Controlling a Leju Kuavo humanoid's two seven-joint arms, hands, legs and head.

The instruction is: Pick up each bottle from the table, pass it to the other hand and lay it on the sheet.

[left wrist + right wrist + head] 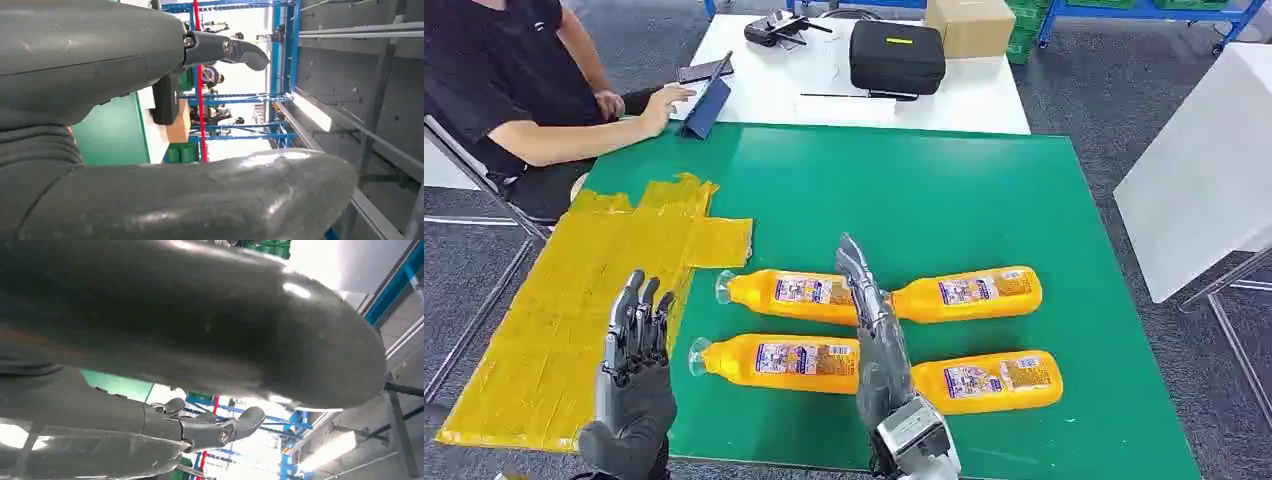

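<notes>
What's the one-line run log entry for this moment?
bottles: four lying on mat, none on sheet | left hand: open, over sheet edge | right hand: open, raised over bottles | stage: no pick yet

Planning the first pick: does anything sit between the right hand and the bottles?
Nothing visible does. The right hand hangs open above the gap between the four orange bottles, with the nearest left one right beside it.

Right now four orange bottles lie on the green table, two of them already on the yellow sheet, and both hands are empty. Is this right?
Not quite. In the head view no bottle is on the yellow sheet; all four lie on the green table, beside it. The rest holds: the left hand and right hand are empty.
</notes>
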